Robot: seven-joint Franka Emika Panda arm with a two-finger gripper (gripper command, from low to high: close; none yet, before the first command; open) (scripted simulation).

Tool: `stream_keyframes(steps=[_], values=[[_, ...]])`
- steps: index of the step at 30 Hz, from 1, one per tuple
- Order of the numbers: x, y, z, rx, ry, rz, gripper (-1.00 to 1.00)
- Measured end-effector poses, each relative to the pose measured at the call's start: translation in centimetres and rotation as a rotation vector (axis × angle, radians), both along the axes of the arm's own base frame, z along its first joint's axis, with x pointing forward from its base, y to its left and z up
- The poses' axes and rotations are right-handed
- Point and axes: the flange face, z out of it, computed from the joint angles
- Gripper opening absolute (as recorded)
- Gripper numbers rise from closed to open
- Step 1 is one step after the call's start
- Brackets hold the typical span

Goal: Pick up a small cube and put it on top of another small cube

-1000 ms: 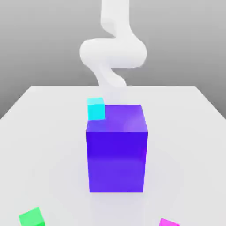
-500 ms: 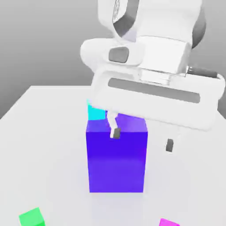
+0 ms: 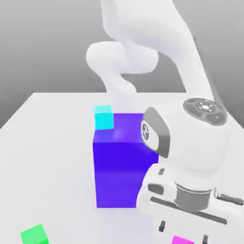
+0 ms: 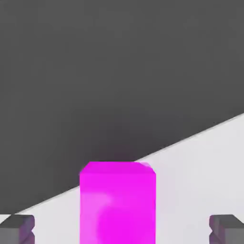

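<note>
A small magenta cube (image 3: 181,240) (image 4: 117,202) sits on the white table near its front edge, at the exterior view's right. My gripper (image 3: 184,233) (image 4: 122,229) hangs low over it, open. In the hand view the two dark fingertips (image 4: 17,229) stand wide on either side of the cube with clear gaps, touching nothing. A small cyan cube (image 3: 104,117) rests on top of the big block, at its left side. A small green cube (image 3: 34,235) lies at the front, at the exterior view's left.
A large blue-violet block (image 3: 119,167) stands in the middle of the table (image 3: 47,157), just behind and beside my wrist. The table's front edge runs close past the magenta cube, with dark floor beyond it in the hand view.
The arm has come down from above the blue-violet block to the front right, and the hand now sits low over the magenta cube. The fingers stayed open. No cube has moved.
</note>
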Motion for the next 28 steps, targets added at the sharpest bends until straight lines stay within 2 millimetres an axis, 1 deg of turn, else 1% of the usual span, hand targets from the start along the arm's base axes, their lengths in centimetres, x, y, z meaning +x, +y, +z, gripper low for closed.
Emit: stream_keyframes(steps=[1,6,7,8,9,11,12,15,17,19,21,22,23,24,25,26,28], values=[[-0.1,0.0,-1.3,0.0,0.001,0.0,-1.0],[-0.1,0.0,-1.2,0.001,-0.001,0.0,-1.0],[-0.1,0.1,-1.9,0.001,0.0,0.001,-1.0],[-0.1,0.1,-1.4,0.001,0.0,0.0,-1.0],[0.0,0.0,-0.3,0.002,0.0,-0.001,-1.0],[0.0,0.0,2.5,0.002,0.0,-0.001,-1.0],[0.0,-0.6,3.8,0.0,0.002,-0.021,-1.0],[1.0,-8.1,5.2,-0.01,0.008,-0.255,-1.0],[1.0,-13.1,6.0,-0.012,0.01,-0.411,-1.0],[0.6,-18.1,6.8,-0.011,0.009,-0.57,-1.0],[-0.4,-23.2,7.7,-0.007,0.006,-0.733,-1.0],[-0.9,-25.7,7.7,-0.005,0.004,-0.815,-1.0],[-1.4,-28.2,7.2,-0.002,0.003,-0.897,-1.0],[-2.0,-30.7,5.9,0.001,0.002,-0.98,-1.0],[-2.4,-32.0,4.4,0.002,0.001,-1.023,-1.0],[-2.6,-32.6,3.6,0.002,0.001,-1.044,1.0],[-2.6,-32.6,3.6,0.002,0.001,-1.044,1.0]])
